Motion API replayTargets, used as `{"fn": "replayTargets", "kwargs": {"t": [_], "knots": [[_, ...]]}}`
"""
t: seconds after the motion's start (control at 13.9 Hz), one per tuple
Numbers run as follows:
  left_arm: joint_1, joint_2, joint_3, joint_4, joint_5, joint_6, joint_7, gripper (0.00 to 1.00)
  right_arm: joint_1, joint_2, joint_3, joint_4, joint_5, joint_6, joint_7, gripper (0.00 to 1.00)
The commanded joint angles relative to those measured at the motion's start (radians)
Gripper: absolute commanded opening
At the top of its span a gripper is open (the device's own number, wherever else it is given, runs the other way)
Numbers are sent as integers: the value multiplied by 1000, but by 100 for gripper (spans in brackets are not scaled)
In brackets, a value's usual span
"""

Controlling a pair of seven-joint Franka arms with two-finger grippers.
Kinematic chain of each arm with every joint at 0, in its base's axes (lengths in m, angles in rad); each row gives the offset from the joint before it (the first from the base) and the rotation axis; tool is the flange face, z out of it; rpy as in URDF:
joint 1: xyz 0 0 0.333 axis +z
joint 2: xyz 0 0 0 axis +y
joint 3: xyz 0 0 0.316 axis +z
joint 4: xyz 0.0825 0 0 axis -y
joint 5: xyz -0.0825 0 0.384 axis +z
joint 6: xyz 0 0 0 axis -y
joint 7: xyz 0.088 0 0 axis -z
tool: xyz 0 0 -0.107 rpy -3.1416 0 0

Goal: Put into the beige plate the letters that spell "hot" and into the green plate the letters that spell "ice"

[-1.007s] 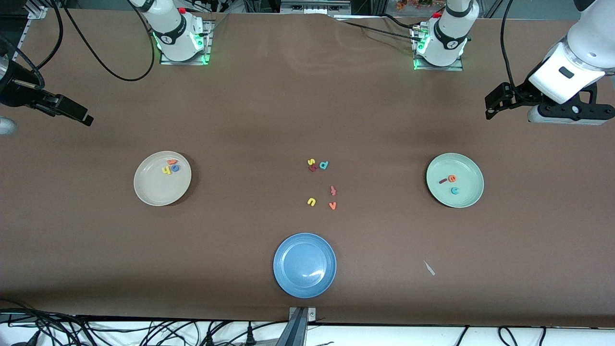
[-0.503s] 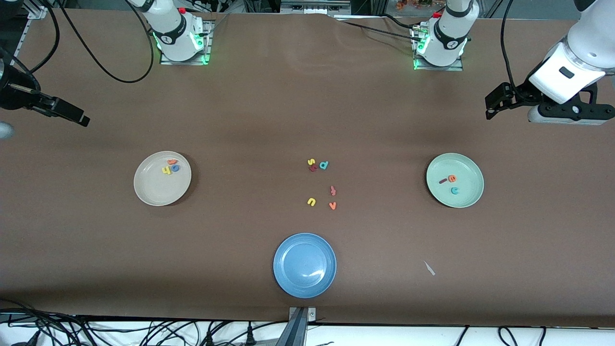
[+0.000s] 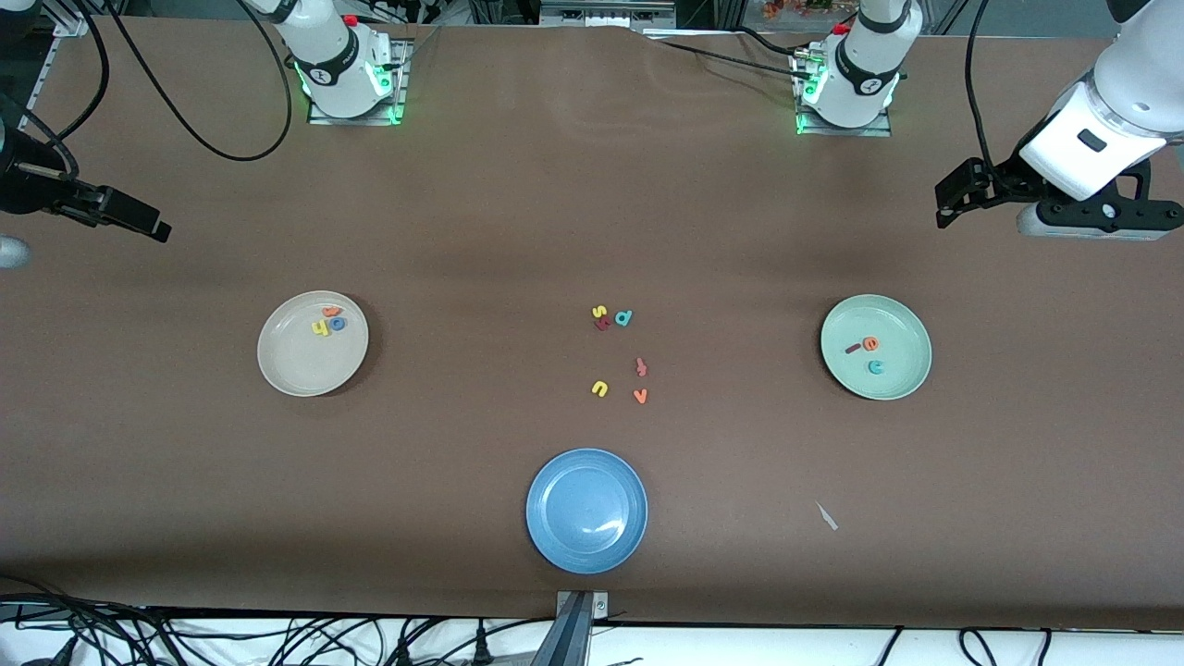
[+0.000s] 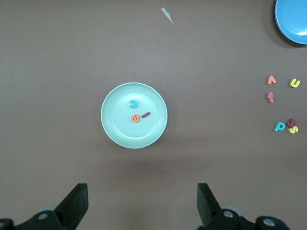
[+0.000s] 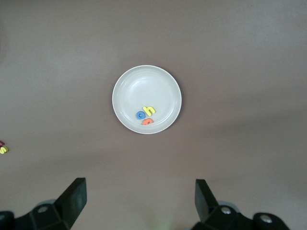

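Six letters already lie in their plates, but others still lie loose, so I judge the sorting is not done; the next move seems to be to pick up a loose letter.

Front view: the beige plate (image 3: 313, 343), round, shallow and smooth, is at middle left of the frame and holds the yellow h (image 3: 320, 327), the blue ring-shaped o (image 3: 338, 323) and the orange t (image 3: 331, 312), close together near its upper rim. The green plate (image 3: 876, 347), same shape, is at middle right, with the dark red i (image 3: 853, 349), the orange e (image 3: 870, 343) and the teal c (image 3: 875, 367). The leftover letters (image 3: 620, 355), small and matte like foam, are scattered at the centre on the brown table (image 3: 462, 231). The glossy blue plate (image 3: 586, 510) at lower centre is empty. The right gripper (image 3: 120, 212) hangs at the left edge and the left gripper (image 3: 962, 190) at the upper right; both arms wait.

Left wrist view: the left gripper's fingers (image 4: 76, 203) are spread wide with nothing between, high over bare table beside the green plate.

Right wrist view: the right gripper's fingers (image 5: 74, 199) are also spread and empty, over bare table beside the beige plate.
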Motion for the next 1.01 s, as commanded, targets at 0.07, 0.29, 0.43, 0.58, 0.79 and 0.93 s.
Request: {"fn": "replayTargets", "kwargs": {"t": [0.07, 0.29, 0.43, 0.58, 0.79, 0.93], "knots": [[2, 2, 4, 16, -18, -21, 2, 100, -8, 11, 3, 30, 0, -25, -99, 100], [2, 2, 4, 16, -18, -20, 2, 100, -6, 11, 3, 30, -5, -25, -103, 100], [2, 2, 4, 16, -18, -20, 2, 100, -5, 11, 4, 30, -8, -25, -105, 100], [1, 2, 4, 16, -18, -20, 2, 100, -3, 11, 4, 30, -9, -25, -110, 100], [2, 2, 4, 16, -18, -21, 2, 100, -3, 11, 6, 30, -9, -25, -111, 100], [2, 2, 4, 16, -18, -21, 2, 100, -3, 11, 6, 30, -12, -25, -113, 100]]}}
